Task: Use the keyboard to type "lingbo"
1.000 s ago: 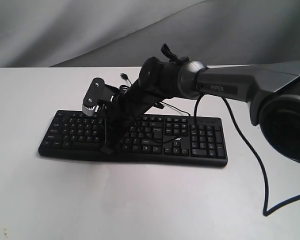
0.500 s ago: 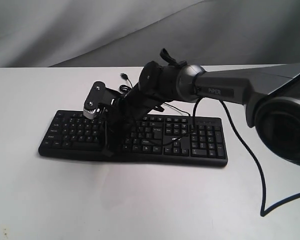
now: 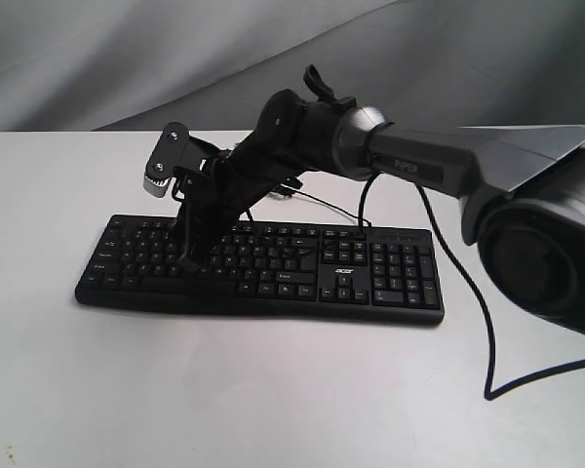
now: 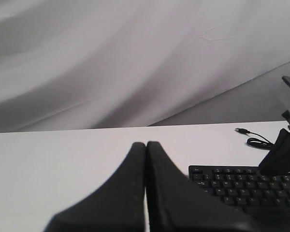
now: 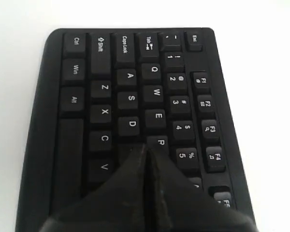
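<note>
The black keyboard lies across the white table, its "acer" logo near the arrow keys. My right gripper reaches over from the right and points down at the left letter block, shut with nothing in it. In the right wrist view the keyboard fills the frame and the shut right gripper tip sits just below the R key, hiding the key under it. Whether it touches a key I cannot tell. My left gripper is shut and empty over bare table beside the keyboard; the exterior view does not show it.
The keyboard's thin cable ends in a loose USB plug on the table behind it. The right arm's black cable hangs down and loops over the table at the right. A grey cloth backdrop rises behind the white table.
My right arm has swung left and lifted: its gripper tip left the middle of the keyboard's front rows and now stands over the left letter keys. The keyboard has not moved.
</note>
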Robot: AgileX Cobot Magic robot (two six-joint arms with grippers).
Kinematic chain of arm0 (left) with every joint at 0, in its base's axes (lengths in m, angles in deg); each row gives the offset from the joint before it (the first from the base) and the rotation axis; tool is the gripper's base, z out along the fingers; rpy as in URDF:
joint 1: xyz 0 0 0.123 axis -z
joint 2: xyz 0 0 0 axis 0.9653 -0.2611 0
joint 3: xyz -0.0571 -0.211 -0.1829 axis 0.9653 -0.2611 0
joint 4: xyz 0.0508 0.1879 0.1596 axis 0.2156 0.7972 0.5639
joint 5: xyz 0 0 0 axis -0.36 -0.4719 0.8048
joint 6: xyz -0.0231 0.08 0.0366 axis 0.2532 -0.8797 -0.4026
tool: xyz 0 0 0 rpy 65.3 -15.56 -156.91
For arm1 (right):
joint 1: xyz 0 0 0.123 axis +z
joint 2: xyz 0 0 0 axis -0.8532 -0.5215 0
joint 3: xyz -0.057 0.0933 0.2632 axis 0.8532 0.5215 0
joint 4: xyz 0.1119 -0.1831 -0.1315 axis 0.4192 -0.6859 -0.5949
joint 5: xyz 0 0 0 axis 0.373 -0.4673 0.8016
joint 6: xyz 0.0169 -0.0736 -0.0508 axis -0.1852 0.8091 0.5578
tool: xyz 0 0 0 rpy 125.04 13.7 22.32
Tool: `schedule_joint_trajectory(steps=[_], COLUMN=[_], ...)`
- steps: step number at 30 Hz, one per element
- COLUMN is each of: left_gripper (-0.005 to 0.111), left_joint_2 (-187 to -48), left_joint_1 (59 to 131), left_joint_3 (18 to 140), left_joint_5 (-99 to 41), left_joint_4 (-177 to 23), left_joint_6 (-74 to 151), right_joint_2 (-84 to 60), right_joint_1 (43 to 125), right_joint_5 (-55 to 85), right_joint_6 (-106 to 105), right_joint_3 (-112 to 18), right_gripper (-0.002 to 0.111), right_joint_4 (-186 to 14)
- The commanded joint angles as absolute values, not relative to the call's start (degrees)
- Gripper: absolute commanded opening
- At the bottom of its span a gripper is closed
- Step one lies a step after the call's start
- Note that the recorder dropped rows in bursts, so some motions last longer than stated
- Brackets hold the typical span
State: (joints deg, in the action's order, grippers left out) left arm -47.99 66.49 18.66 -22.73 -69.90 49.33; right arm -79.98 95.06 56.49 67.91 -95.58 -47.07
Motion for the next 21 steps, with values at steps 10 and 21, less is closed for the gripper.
schedule_joint_trajectory(steps=[10,21], left_gripper=[0.001,0.001], left_joint_2=[-47.71,-47.71], left_joint_1=[66.88,66.88], left_joint_3=[18.38,18.38], left_joint_5=[-23.15,-23.15], left_joint_4=[-69.88,-69.88], left_joint_6=[49.45,49.45], right_joint_2=[-83.61,-83.61], right_joint_1=[95.17,95.17], right_joint_5=[60.08,60.53], right_joint_6=[66.52,66.52], right_joint_3=[-99.28,-99.28], right_gripper=[0.0,0.0], right_joint_4=[-47.65,-48.24])
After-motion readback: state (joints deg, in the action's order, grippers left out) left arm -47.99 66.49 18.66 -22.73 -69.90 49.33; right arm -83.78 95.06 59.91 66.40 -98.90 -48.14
